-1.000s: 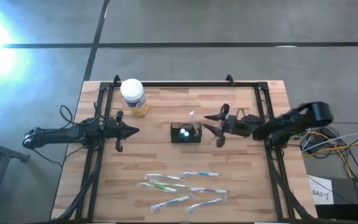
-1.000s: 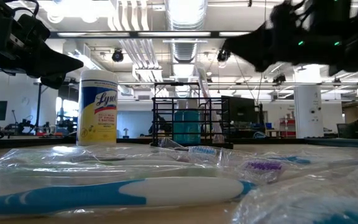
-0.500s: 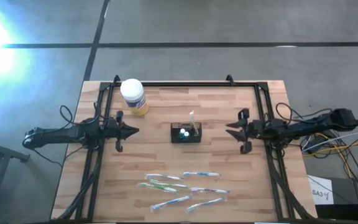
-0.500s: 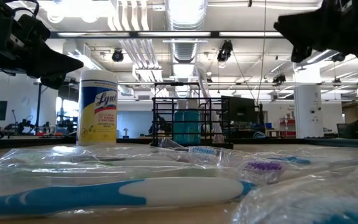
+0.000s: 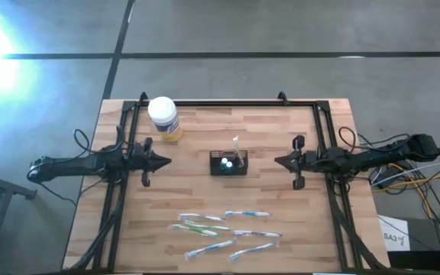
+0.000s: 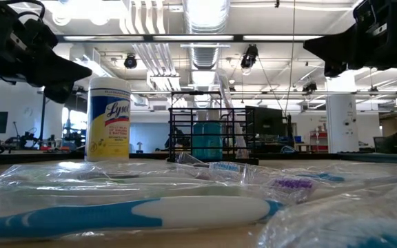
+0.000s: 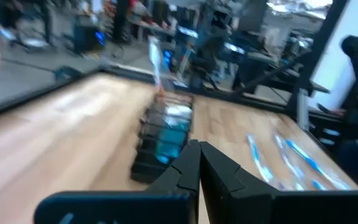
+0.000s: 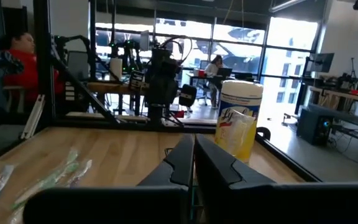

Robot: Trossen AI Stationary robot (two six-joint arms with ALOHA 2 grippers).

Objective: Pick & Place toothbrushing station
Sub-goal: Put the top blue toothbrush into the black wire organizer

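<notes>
The toothbrushing station [image 5: 228,163], a small black wire-mesh caddy with blue-and-white items inside, stands on its base at the middle of the wooden table. It also shows in the low view [image 6: 207,134] and the left wrist view [image 7: 163,134]. My left gripper [image 5: 166,160] hovers shut to the caddy's left, pointing at it, and touches nothing. My right gripper [image 5: 277,161] hovers shut to the caddy's right, a short gap away from it. In the right wrist view my own shut fingers [image 8: 185,155] hide the caddy.
A white-lidded jar with a yellow label [image 5: 164,118] stands at the far left. Several wrapped toothbrushes [image 5: 224,229] lie near the front edge. Black frame rails [image 5: 121,153] run along the table's left, right and far sides.
My right gripper has drawn back from the caddy toward the table's right edge, its arm straightening out level. Its fingers, partly open a second ago, have shut on nothing. The caddy has stayed where it was.
</notes>
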